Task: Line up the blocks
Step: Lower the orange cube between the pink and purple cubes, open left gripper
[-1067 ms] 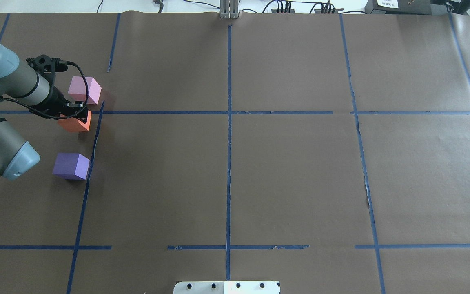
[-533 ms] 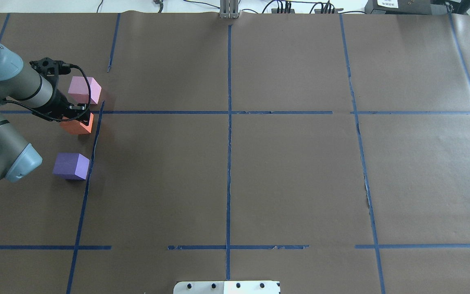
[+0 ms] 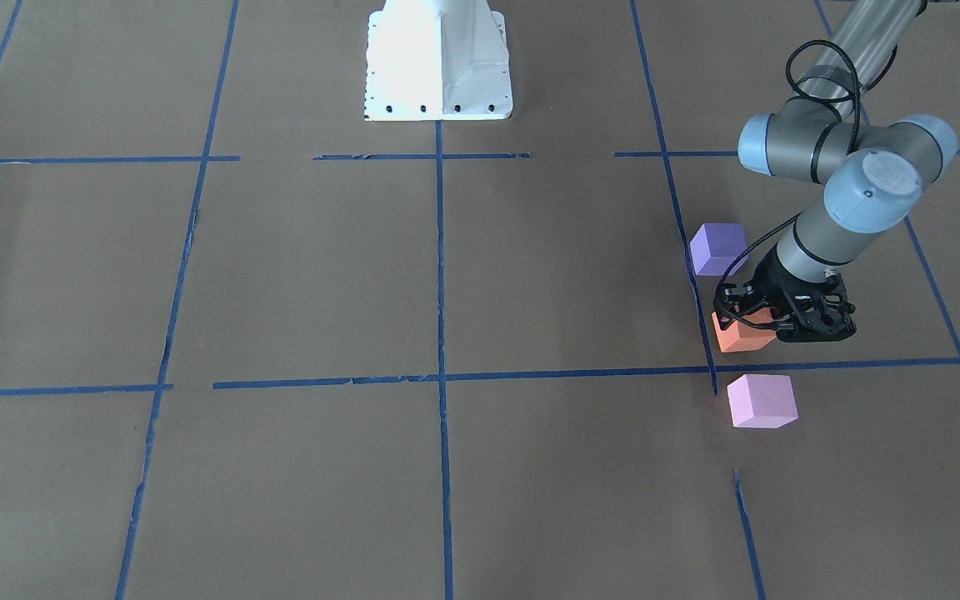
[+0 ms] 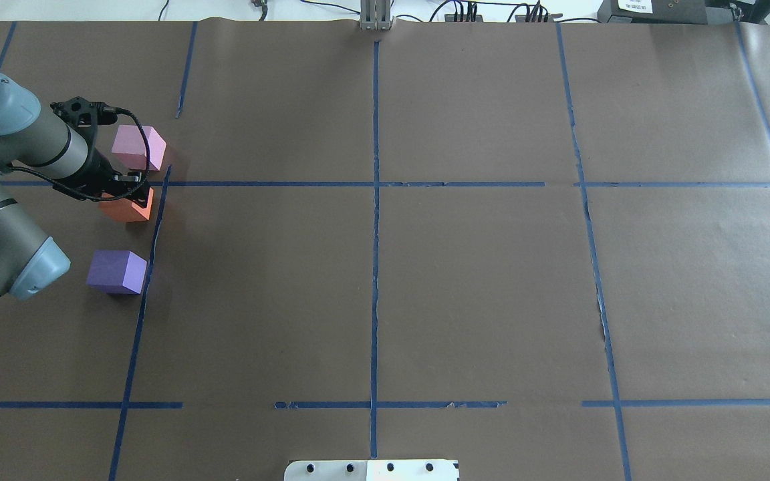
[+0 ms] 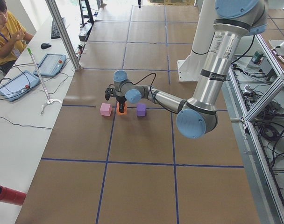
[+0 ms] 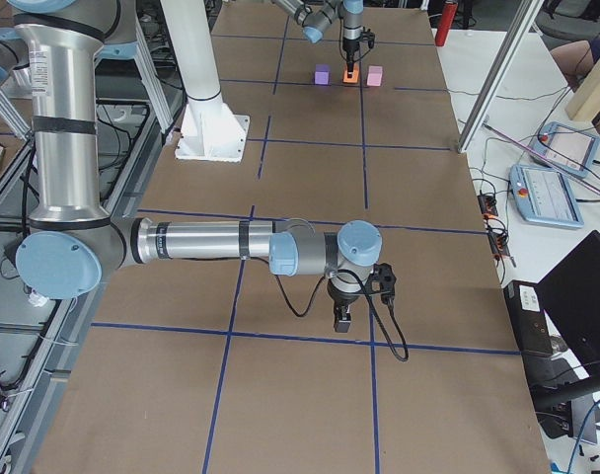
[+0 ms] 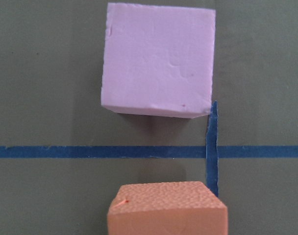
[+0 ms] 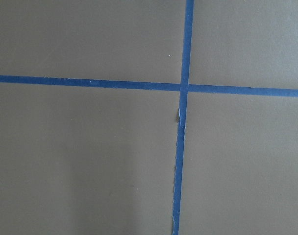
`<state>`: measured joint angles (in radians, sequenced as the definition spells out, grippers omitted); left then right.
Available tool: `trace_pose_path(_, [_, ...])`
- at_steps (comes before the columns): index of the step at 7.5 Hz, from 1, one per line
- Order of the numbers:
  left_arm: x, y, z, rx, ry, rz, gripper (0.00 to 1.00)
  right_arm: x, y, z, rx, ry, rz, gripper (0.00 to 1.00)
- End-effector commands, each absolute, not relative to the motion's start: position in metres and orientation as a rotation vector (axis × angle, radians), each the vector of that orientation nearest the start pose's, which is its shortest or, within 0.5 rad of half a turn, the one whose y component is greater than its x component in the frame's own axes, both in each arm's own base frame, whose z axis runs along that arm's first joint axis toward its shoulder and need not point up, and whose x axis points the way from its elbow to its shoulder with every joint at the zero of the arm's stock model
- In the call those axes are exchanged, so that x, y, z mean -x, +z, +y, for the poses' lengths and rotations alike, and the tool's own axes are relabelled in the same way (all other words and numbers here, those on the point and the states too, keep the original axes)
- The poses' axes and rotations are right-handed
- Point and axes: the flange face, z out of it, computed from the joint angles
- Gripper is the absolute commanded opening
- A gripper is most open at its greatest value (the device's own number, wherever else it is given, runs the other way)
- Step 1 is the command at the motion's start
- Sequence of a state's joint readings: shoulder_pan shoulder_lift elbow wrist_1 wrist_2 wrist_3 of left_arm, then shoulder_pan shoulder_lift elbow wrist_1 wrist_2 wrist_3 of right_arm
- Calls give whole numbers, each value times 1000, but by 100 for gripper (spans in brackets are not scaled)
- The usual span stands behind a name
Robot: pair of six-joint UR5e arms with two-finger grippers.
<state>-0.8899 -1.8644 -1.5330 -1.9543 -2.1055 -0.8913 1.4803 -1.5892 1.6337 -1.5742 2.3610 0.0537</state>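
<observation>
The orange block (image 4: pixel 127 208) sits between the pale pink block (image 4: pixel 136 147) and the violet-purple block (image 4: pixel 116 271) at the table's far left, beside a blue tape line. My left gripper (image 4: pixel 124 190) is down on the orange block (image 3: pixel 738 337) and is opening; its fingers are mostly hidden. The left wrist view shows the orange block's top (image 7: pixel 167 208) with the pink block (image 7: pixel 159 58) beyond a tape line. My right gripper (image 6: pixel 341 321) shows only in the exterior left and right views, low over bare paper; I cannot tell whether it is open or shut.
Brown paper with a grid of blue tape lines (image 4: pixel 375 200) covers the table. The white robot base (image 3: pixel 438 62) stands at the robot's side. The right wrist view shows a tape crossing (image 8: pixel 183 88). An operator's desk (image 5: pixel 20 84) with tablets lies past the far edge.
My left gripper and the orange block have shifted slightly right and toward the robot, nearer the tape line. The pink and purple blocks have not moved.
</observation>
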Motion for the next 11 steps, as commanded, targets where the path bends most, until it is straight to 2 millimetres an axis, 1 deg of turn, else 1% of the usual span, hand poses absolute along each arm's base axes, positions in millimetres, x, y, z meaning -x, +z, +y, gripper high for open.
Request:
trace_pose_path(1, [-337,483,-543,-68,-27,801,66,-18,636,-490,19,-51,-791,100])
trace_pose_path(3, [-337,483,-544,-69,-27,800,80,-18,636,-490,18,-51,-791,100])
trace_pose_path(4, [-338,484,-544,-68,-26,799,80,-18,636,-490,18,-51,-791,100])
trace_pose_path(5, [-338,483,-544,-69,-24,800,83,-18,636,-490,18,-51,-791,100])
trace_pose_path(6, [-337,482,-543,-77,-25,796,93,-18,636,-490,18,-51,-791,100])
trace_pose_path(7, [-335,479,-543,-88,-22,801,97,-18,636,-490,18,-51,-792,100])
trace_pose_path(8, [-329,472,-541,-119,17,807,99,-18,636,-490,19,-51,-791,100])
trace_pose_path(9, [-322,464,-540,-138,25,814,100,-18,636,-490,19,-51,-791,100])
trace_pose_path(10, [-307,446,-541,-165,12,828,100,-18,636,-490,19,-51,-791,100])
trace_pose_path(11, [-279,426,-539,-180,-18,826,100,-18,636,-490,18,-51,-791,100])
